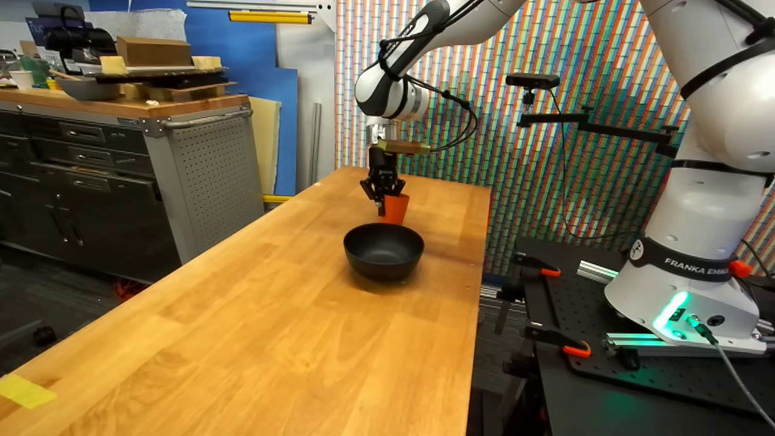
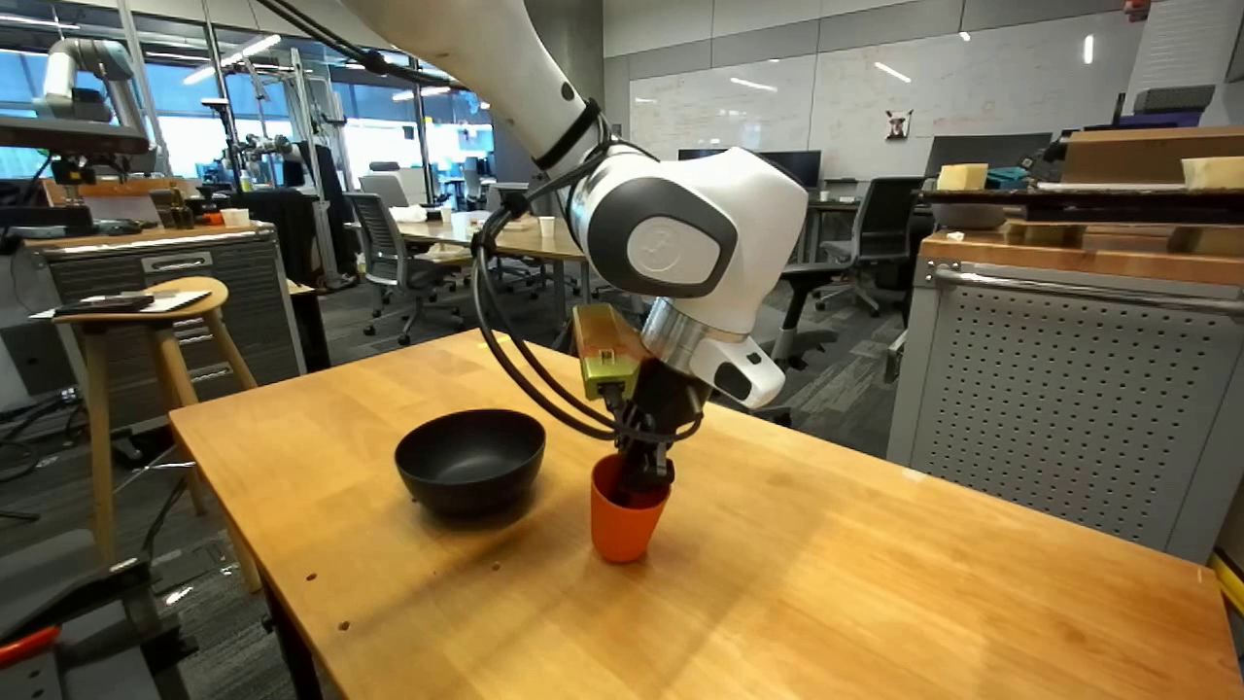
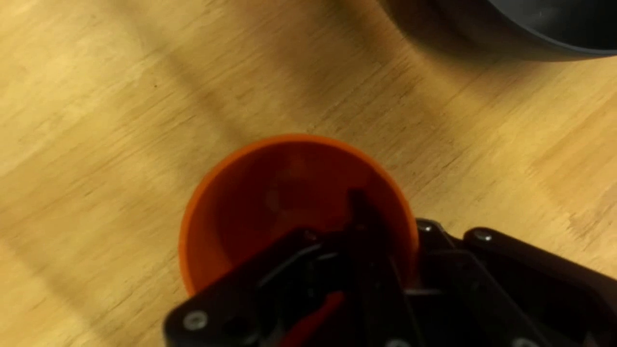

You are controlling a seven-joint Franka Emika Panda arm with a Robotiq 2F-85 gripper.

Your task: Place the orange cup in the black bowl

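The orange cup [image 1: 396, 209] stands at the far part of the table, behind the bowl in this exterior view. It looks slightly tilted in an exterior view [image 2: 624, 530]. The black bowl [image 1: 384, 266] sits upright on the table beside the cup; it also shows in an exterior view [image 2: 468, 491] and at the top right of the wrist view [image 3: 525, 41]. My gripper [image 3: 399, 241] has one finger inside the cup [image 3: 289, 193] and one outside, shut on its wall. The inner fingertip is dark and hard to see. I cannot tell whether the cup's base touches the table.
The wooden table [image 1: 290, 345] carries the bowl and cup. The bowl is close beside the cup. The robot base [image 1: 684, 290] stands on a black cart along one table edge. A grey cabinet [image 2: 1059, 389] stands beyond the table.
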